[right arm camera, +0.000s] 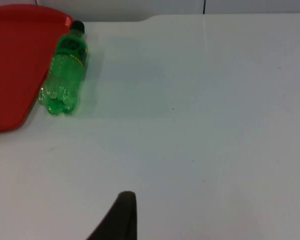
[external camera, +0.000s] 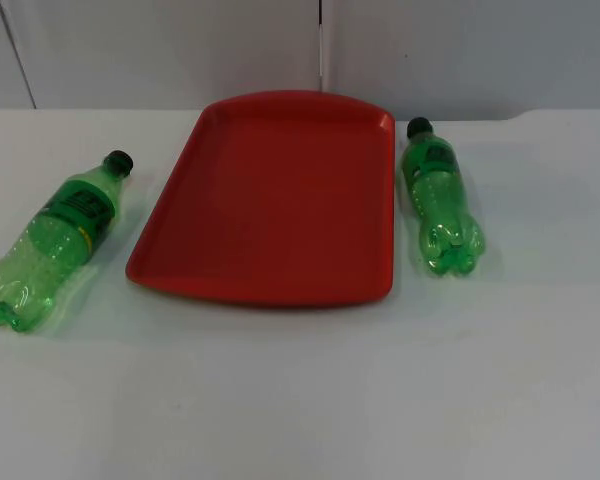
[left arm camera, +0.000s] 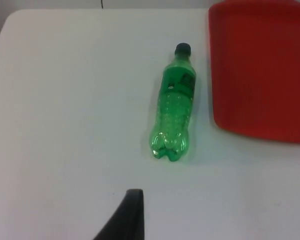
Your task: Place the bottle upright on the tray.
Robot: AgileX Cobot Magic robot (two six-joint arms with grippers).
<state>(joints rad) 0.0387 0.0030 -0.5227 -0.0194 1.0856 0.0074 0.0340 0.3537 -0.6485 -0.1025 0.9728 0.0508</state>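
Bottles number two, both green plastic with black caps, both lying on their sides on the white table, one at each side of the single red tray. Left to right in the top view: the left bottle lies slanted, its cap toward the tray's far left corner and its lobed base toward the table's left edge; a strip of bare table separates it from the tray's left rim. The tray sits in the middle, its far edge close to the grey partition wall, its inside red and bare. The right bottle lies just beside the tray's right rim, near but apart, cap pointing toward the wall and base toward the near side.

Open room is widest across the whole near half of the table in front of the tray, and to the right of the right bottle out to the table's right side. The left wrist view takes in the left bottle with white surface all round it and the tray's rounded corner beside it. The right wrist view takes in the right bottle close against the tray rim, with wide bare table beyond.

One black fingertip of the left gripper stands over bare table short of the left bottle's base; one fingertip of the right gripper stands over bare table well apart from the right bottle. Whether either gripper's fingers are spread or pressed together I cannot tell; neither touches a bottle.
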